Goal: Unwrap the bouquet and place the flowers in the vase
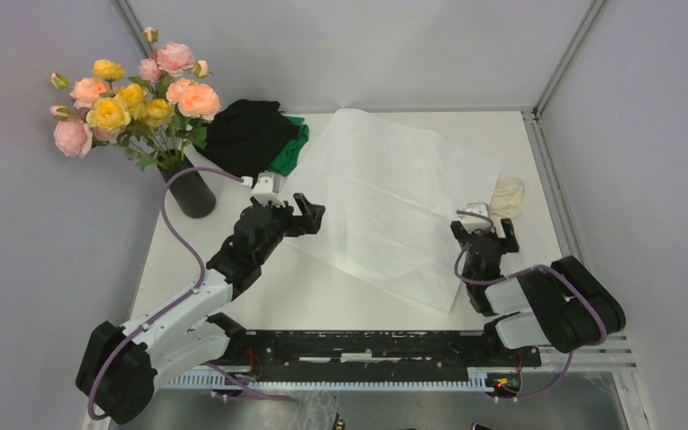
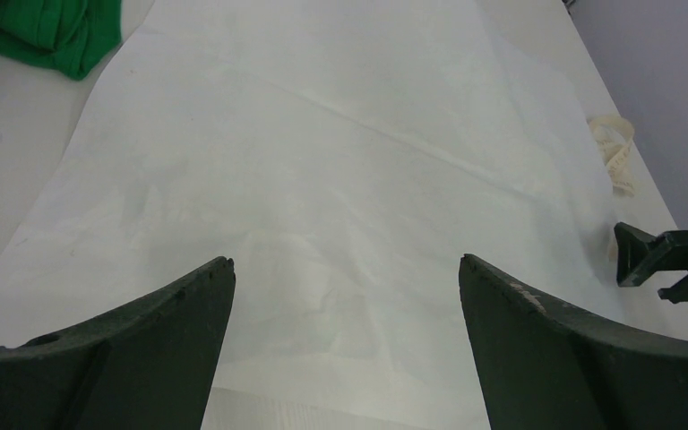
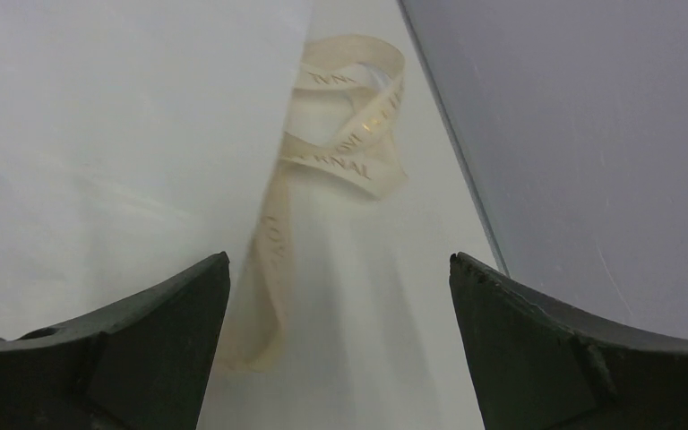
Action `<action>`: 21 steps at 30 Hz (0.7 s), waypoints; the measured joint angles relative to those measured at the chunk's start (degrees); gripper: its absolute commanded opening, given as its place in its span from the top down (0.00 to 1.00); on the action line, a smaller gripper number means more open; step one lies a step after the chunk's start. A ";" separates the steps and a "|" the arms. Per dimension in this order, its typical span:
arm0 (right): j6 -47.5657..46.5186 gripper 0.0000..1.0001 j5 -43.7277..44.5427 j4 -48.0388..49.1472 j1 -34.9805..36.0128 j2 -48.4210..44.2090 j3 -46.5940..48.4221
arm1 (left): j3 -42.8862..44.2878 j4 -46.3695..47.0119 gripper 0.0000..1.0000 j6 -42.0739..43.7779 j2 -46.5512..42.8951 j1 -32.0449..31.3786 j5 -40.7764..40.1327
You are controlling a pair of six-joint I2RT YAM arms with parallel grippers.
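Note:
The flowers, pink, peach and yellow roses on green stems, stand upright in the black vase at the far left of the table. The white paper sheet lies spread flat in the middle, also filling the left wrist view. A cream ribbon lies loose beside the sheet's right edge. My left gripper hovers open at the sheet's left edge, nothing between its fingers. My right gripper hangs open near the ribbon, empty.
A black-and-green cloth heap lies behind the left gripper, next to the vase; its green part shows in the left wrist view. Grey walls close in the table at left, back and right. The right gripper's fingers show in the left wrist view.

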 measured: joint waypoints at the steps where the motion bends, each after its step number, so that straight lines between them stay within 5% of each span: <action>1: 0.59 0.02 -0.98 2.36 -1.18 -2.67 -3.78 | 0.00 -0.33 0.00 0.02 -0.68 0.00 0.00; 12: 6.69 0.02 -12.41 18.67 -11.32 -5.64 -7.34 | -1.70 -0.26 0.00 0.22 -2.82 0.00 0.04; 21: 7.69 0.02 -18.91 19.15 -12.83 -4.72 -7.34 | -2.27 0.50 0.00 0.26 -2.51 -0.22 -0.39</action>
